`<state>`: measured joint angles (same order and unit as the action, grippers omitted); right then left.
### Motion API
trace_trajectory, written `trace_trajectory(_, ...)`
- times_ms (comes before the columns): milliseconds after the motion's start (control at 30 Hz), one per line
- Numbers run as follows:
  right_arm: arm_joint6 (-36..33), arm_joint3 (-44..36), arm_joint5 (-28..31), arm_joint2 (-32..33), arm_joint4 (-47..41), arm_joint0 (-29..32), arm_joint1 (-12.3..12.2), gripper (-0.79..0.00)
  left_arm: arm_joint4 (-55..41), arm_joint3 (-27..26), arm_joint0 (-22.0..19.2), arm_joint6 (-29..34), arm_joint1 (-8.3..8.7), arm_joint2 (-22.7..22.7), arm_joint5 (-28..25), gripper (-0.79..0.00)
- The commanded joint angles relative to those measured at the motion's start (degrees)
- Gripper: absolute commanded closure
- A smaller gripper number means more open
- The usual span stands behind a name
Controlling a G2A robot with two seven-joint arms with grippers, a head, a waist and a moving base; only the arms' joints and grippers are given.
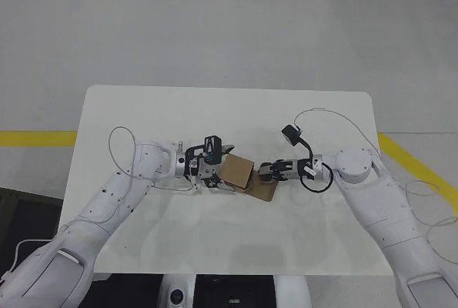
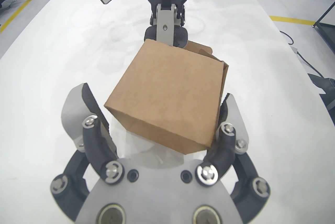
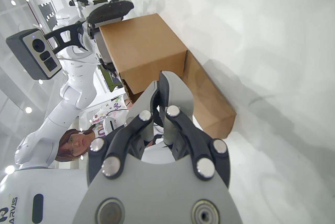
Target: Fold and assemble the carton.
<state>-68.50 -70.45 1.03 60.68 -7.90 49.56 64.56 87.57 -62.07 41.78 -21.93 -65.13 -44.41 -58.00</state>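
A brown cardboard carton [image 1: 239, 170] stands near the middle of the white table, folded into a box shape [image 2: 167, 94]. One flap [image 1: 263, 189] lies flat on the table at the carton's open end [image 3: 209, 99]. My left gripper [image 2: 156, 92] is open and straddles the carton's closed end. One finger [image 2: 227, 109] touches the carton's side, and the other finger [image 2: 86, 102] stands a little apart from it. My right gripper [image 3: 161, 78] is shut, its tips a little short of the open end [image 2: 167, 37], above the flap. Whether it pinches cardboard is hidden.
The white table [image 1: 136, 115] has bare surface all around the carton. Its front edge lies near the robot, and yellow floor tape [image 1: 28, 138] runs beyond its left and right sides. A thin cable [image 1: 121, 146] loops over the left arm.
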Motion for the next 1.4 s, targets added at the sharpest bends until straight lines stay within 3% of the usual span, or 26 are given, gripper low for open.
trace_trajectory(0, -1.5, -1.8, -0.9, 0.8, 0.2, 1.0, -0.5, 0.000, -0.1, 0.0, 0.0, 0.1, -0.01, 0.1, 0.0, -0.785)
trace_trajectory(167, -2.2, -5.5, -3.9, 0.9, 0.5, 3.7, -1.0, 0.000, -0.2, 0.0, 0.0, 0.1, -0.03, 0.2, 0.0, -0.785)
trace_trajectory(500, 4.8, -4.9, -6.0, -1.6, -1.5, 4.2, -0.1, 0.000, -0.2, 0.1, -0.1, 0.0, 0.02, 0.0, 0.0, -0.785)
trace_trajectory(700, 7.3, -3.4, -4.5, -2.2, -1.5, 3.2, 0.3, 0.000, -0.2, 0.1, 0.1, -0.1, 0.06, 0.0, 0.0, -0.785)
trace_trajectory(933, 7.0, -1.5, 0.1, -4.2, -2.0, 0.8, 1.1, 0.000, -0.3, 0.0, 0.1, -0.2, 0.05, 0.3, 0.0, -0.785)
trace_trajectory(1367, 5.5, 4.3, 3.1, -8.4, -4.4, -3.4, 3.0, 0.000, -0.4, 0.1, -0.1, 0.0, 0.00, 0.7, 0.0, -0.785)
